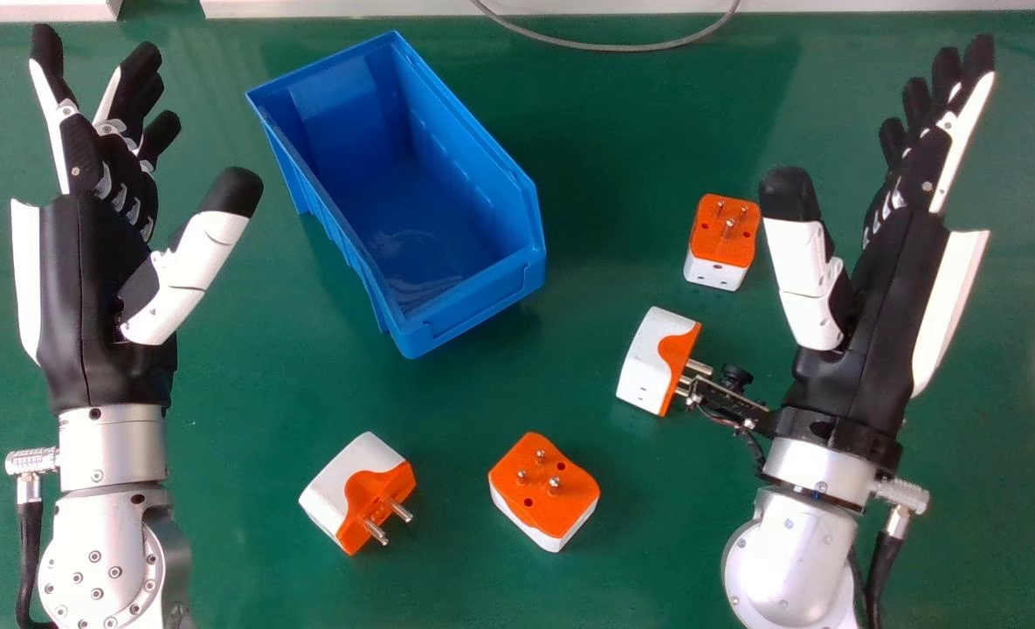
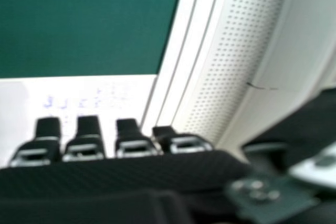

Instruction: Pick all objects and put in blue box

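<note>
The blue box sits empty at the upper middle of the head view. Four white and orange plug adapters lie outside it: one left of my right thumb, one on its side by the right wrist, one pins-up at the lower middle, and one on its side below the box. My left hand is open and holds nothing, left of the box. Open and unloaded too is my right hand, right of the adapters; in the right hand view the same hand shows its straight fingers.
All stands on a green table. A grey cable curves over its far edge. A small camera mount juts from my right wrist close beside the pins of one adapter.
</note>
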Robot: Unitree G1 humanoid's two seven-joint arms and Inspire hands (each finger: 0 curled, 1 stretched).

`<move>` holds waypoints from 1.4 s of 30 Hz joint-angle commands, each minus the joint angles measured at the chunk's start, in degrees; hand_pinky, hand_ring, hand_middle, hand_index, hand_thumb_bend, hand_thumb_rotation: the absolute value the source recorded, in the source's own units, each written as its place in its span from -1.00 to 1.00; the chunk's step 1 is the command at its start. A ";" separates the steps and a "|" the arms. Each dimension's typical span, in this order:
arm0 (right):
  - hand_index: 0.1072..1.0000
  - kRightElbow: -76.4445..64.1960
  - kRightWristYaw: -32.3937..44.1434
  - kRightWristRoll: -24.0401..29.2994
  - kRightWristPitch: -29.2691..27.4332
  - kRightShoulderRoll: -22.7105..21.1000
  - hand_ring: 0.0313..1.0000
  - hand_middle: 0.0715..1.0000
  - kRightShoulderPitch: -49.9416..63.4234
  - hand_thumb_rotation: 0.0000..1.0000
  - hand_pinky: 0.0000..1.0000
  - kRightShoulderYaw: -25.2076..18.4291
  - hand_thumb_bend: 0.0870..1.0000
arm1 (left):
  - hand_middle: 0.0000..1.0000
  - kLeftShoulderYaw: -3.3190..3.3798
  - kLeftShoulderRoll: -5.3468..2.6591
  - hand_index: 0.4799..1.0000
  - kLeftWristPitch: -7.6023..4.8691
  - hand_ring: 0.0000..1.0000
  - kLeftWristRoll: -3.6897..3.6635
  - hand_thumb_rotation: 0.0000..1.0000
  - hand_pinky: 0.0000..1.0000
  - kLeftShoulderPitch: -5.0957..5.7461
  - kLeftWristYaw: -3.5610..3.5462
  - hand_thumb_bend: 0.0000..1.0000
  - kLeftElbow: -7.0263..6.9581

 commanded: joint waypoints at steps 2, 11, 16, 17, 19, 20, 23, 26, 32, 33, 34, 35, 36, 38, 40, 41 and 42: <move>1.00 -0.96 -0.64 -0.66 -0.23 4.60 0.91 0.95 -0.77 0.76 0.87 0.27 0.53 | 0.84 0.27 0.62 0.65 -1.30 0.87 0.20 0.04 0.81 -0.04 0.19 0.73 -0.64; 1.00 -1.06 -0.53 -0.46 -0.22 4.51 0.91 0.95 -0.67 0.76 0.88 0.26 0.53 | 0.83 0.29 0.53 0.65 -1.28 0.87 0.20 0.02 0.80 0.01 0.32 0.73 -0.82; 1.00 -3.71 1.77 -1.61 3.57 3.18 0.93 0.95 0.37 0.75 0.90 0.86 0.56 | 0.83 0.28 0.42 0.65 -1.49 0.87 -0.26 0.03 0.81 0.19 0.04 0.74 -0.89; 1.00 -5.62 4.18 -2.22 6.07 1.81 0.93 0.95 0.96 0.75 0.90 1.31 0.56 | 0.83 0.29 0.43 0.65 -1.56 0.87 -0.39 0.03 0.81 0.20 -0.07 0.74 -0.87; 1.00 -11.58 12.33 -3.89 13.54 -2.31 0.96 0.95 2.81 0.70 0.95 2.25 0.66 | 0.83 0.32 0.51 0.65 -1.56 0.87 -0.53 0.02 0.82 0.23 -0.22 0.74 -0.86; 1.00 -14.14 16.03 -4.35 16.59 -3.93 0.96 0.95 3.62 0.69 0.95 2.53 0.68 | 0.83 0.33 0.56 0.65 -1.56 0.87 -0.51 0.02 0.82 0.25 -0.24 0.73 -0.85; 0.99 -24.93 30.68 -10.13 27.89 -10.75 0.99 0.98 5.98 0.43 0.97 4.04 0.83 | 0.83 0.34 0.60 0.66 -1.52 0.87 -0.32 0.02 0.81 0.27 -0.15 0.72 -0.85; 0.98 -37.06 57.68 -21.67 44.76 -20.25 0.99 0.98 5.01 0.40 0.97 8.09 0.85 | 0.83 0.20 0.49 0.66 -1.10 0.87 -0.07 0.02 0.81 0.40 0.04 0.72 -1.20; 0.93 -41.57 81.55 -32.71 57.26 -24.12 1.00 0.99 0.25 0.06 0.83 13.31 0.92 | 0.83 0.14 0.26 0.65 -0.68 0.86 -0.22 0.03 0.80 0.51 0.13 0.76 -1.43; 0.93 -41.76 82.53 -33.79 58.04 -23.81 1.00 0.99 -0.05 0.01 0.80 13.56 0.93 | 0.83 0.12 0.25 0.64 -0.69 0.86 -0.23 0.03 0.80 0.50 0.10 0.76 -1.38; 0.93 -41.95 83.53 -34.83 58.83 -23.46 1.00 1.00 -0.33 0.00 0.79 13.71 0.93 | 0.83 0.09 0.25 0.64 -0.67 0.85 -0.15 0.03 0.80 0.51 0.12 0.76 -1.36; 0.93 -42.13 84.50 -35.67 59.61 -23.16 1.00 1.00 -0.61 0.00 0.79 13.83 0.93 | 0.83 0.13 0.30 0.64 -0.85 0.85 0.34 0.03 0.80 0.48 0.42 0.76 -1.22; 0.93 -42.29 85.26 -36.32 60.22 -22.92 1.00 1.00 -0.84 0.00 0.79 13.93 0.93 | 0.83 0.15 0.33 0.64 -0.96 0.85 0.62 0.03 0.80 0.42 0.59 0.76 -1.11; 0.94 -42.65 87.25 -37.60 61.66 -22.36 1.00 1.00 -1.38 -0.03 0.79 14.18 0.93 | 0.83 0.18 0.33 0.64 -1.01 0.86 0.67 0.03 0.80 0.26 0.74 0.75 -1.01; 0.93 -42.83 88.72 -38.23 62.57 -21.98 1.00 1.00 -1.80 -0.04 0.79 14.30 0.94 | 0.83 0.17 0.30 0.64 -0.87 0.85 0.59 0.03 0.80 0.12 0.82 0.74 -1.00; 0.94 -42.84 89.19 -38.34 62.84 -21.85 1.00 1.00 -1.97 -0.07 0.80 14.31 0.96 | 0.82 0.15 0.32 0.64 -0.84 0.85 0.58 0.04 0.79 0.05 0.88 0.75 -0.99; 0.94 -42.83 89.39 -38.36 62.96 -21.73 1.00 1.00 -2.08 -0.09 0.80 14.30 0.97 | 0.82 0.11 0.38 0.64 -0.86 0.85 0.66 0.05 0.78 -0.01 0.93 0.76 -0.96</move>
